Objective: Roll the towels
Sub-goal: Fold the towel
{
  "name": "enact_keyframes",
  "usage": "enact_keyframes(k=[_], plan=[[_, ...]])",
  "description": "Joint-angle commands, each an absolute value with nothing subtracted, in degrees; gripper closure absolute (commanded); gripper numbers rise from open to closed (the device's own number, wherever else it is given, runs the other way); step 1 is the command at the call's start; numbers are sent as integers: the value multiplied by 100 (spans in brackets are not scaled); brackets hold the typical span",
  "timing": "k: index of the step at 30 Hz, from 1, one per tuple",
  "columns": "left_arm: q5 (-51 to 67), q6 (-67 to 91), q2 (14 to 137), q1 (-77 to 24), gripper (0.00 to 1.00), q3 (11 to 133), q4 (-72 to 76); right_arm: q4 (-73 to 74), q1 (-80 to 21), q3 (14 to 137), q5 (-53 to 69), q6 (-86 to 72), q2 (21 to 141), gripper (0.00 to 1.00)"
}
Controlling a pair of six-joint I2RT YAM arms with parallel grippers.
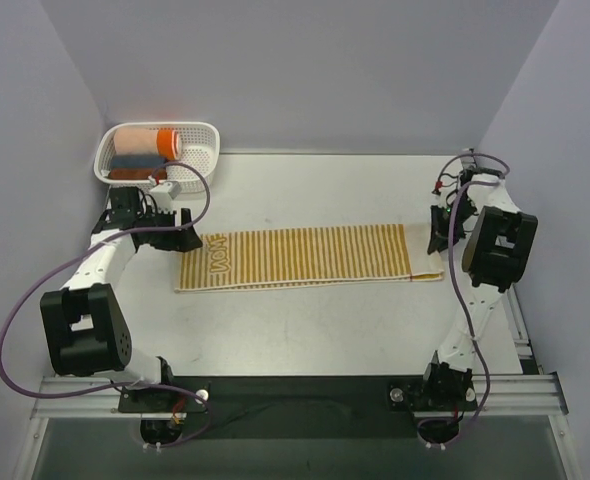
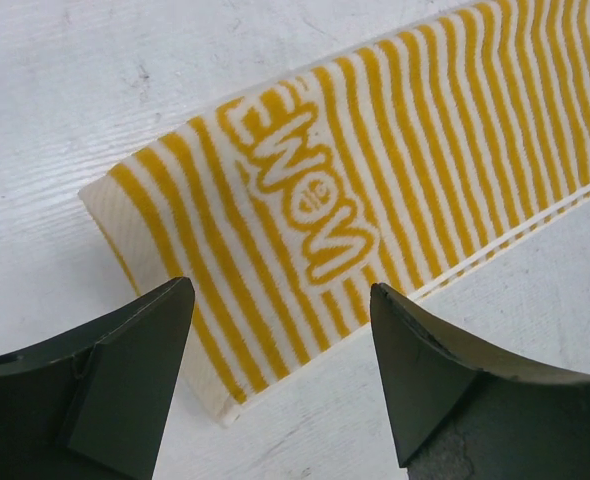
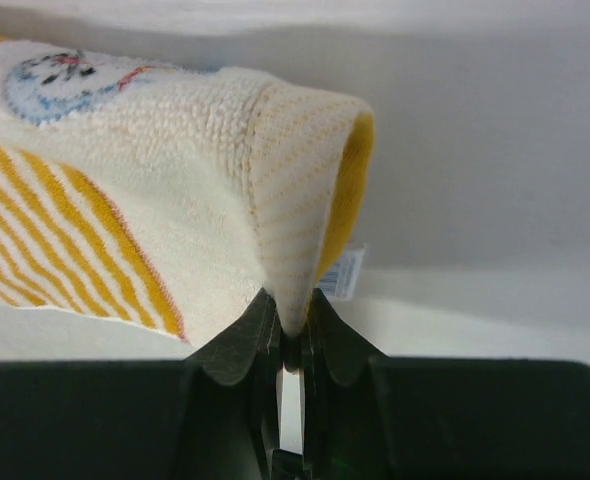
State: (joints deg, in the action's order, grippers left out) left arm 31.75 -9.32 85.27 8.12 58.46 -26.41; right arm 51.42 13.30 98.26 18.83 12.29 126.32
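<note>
The yellow-and-white striped towel (image 1: 310,256) lies flat and folded lengthwise across the table. Its left end with the yellow-and-white lettering shows in the left wrist view (image 2: 375,170). My left gripper (image 1: 175,232) is open and hovers just above that left end, its fingers (image 2: 125,350) apart over the towel's near corner. My right gripper (image 1: 437,232) is shut on the towel's right end, pinching the folded cream edge (image 3: 290,230). A small cartoon figure (image 3: 60,75) and a care label (image 3: 343,272) show near that pinched end.
A white basket (image 1: 200,150) stands at the back left, holding a peach-and-orange roll (image 1: 147,141) and grey-blue and reddish-brown rolls (image 1: 137,166). Grey walls close in both sides and the back. A metal rail runs along the near edge.
</note>
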Motion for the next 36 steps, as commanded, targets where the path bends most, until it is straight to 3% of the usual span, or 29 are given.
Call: enact_keyframes(k=[1,12,24,36], plan=[[3479,-958,8350,686,19,5740,-2619,5870,1521,10283,2037,1582,11901,100],[3824,-659,9104,237,45,5643,-2487,6179,168,10362,3566,1240,11285,100],[3534,-650,9729,281,68,5563,-2461,5916,-1572,11284,4034,458,12137,100],[3489,-774,9923,281,74,5537,-2602,5362,-2338,11812,3903,-219,12814,100]])
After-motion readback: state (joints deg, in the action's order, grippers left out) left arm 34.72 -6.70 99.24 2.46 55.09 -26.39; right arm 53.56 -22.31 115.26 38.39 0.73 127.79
